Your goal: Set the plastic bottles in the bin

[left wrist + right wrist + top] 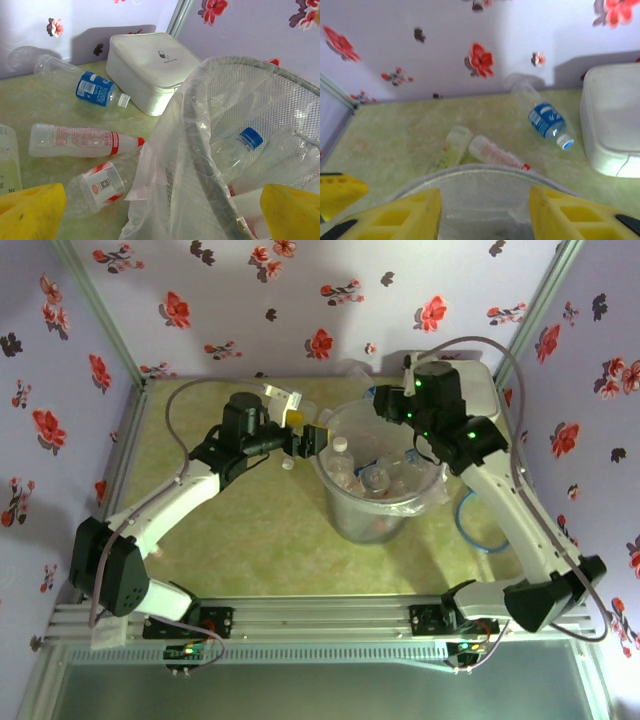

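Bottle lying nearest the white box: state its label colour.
Blue, with white print, on the bottle; it shows best in the left wrist view.

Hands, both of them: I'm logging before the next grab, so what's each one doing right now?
Left hand: open wide, holding nothing.
Right hand: open, empty, above the bin.

Bin [240, 85]: sat just right-ahead of the left gripper [160, 217].
Loose bottles [80, 141]: lay on the table [30, 110] left-ahead, box [150, 65] behind them.
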### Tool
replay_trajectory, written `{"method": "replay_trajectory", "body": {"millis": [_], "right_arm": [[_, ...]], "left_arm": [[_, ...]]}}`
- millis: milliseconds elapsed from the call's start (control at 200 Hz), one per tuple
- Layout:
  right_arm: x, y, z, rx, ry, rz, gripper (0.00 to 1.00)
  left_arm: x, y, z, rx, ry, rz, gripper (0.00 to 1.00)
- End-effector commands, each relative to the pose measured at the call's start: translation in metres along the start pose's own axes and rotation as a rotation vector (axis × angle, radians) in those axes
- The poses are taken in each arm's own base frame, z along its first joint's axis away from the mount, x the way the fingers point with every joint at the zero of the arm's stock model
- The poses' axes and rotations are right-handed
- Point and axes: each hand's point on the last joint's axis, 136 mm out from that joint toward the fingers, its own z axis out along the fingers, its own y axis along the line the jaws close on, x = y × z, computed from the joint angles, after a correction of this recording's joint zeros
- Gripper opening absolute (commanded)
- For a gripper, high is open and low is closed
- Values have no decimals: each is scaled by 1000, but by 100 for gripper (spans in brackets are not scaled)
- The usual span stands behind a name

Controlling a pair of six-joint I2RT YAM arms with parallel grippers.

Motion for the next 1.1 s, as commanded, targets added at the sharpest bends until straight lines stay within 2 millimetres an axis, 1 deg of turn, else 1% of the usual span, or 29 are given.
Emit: {"method": "replay_trajectory", "body": {"millis": [0, 90, 140, 225, 285, 395, 460, 515, 555, 590, 635, 720, 800, 840, 925, 990, 1095], "right_arm": [[25, -6, 8, 17, 72, -1, 50], [20, -13, -2, 41, 35, -1, 50], [16, -18, -9, 53, 12, 2, 50], [10, -27, -18, 76, -19, 17, 52], [9, -34, -21, 87, -33, 38, 53], [13, -43, -23, 90, -39, 79, 56], [15, -47, -25, 96, -44, 94, 58], [18, -53, -27, 106, -50, 110, 62], [20, -56, -28, 114, -52, 123, 66], [23, -61, -28, 123, -50, 136, 69], [27, -65, -29, 135, -44, 149, 74], [36, -72, -33, 155, -32, 163, 78], [41, -80, -41, 180, -32, 170, 83], [44, -83, -45, 192, -31, 173, 85], [50, -91, -51, 219, -36, 191, 90], [56, -95, -52, 227, -41, 213, 94], [62, -100, -53, 246, -46, 239, 99]], "left_arm": [[12, 2, -7, -22, 32, 9, 100], [0, 2, -20, -34, -6, 26, 100], [-10, 5, -31, -43, -44, 27, 100], [-26, 15, -49, -78, -108, 15, 100], [-33, 27, -60, -110, -141, -13, 100], [-36, 47, -70, -158, -160, -55, 100], [-28, 68, -69, -218, -137, -105, 100], [-15, 89, -63, -273, -85, -164, 100], [1, 106, -53, -308, -19, -220, 100], [14, 117, -43, -328, 40, -252, 100], [30, 127, -29, -342, 106, -269, 100], [53, 145, -6, -377, 186, -268, 100], [70, 165, 9, -437, 248, -262, 100], [75, 174, 16, -462, 270, -262, 100], [88, 189, 33, -488, 318, -261, 100], [97, 197, 45, -494, 345, -271, 100], [111, 199, 62, -492, 401, -273, 100]]}}
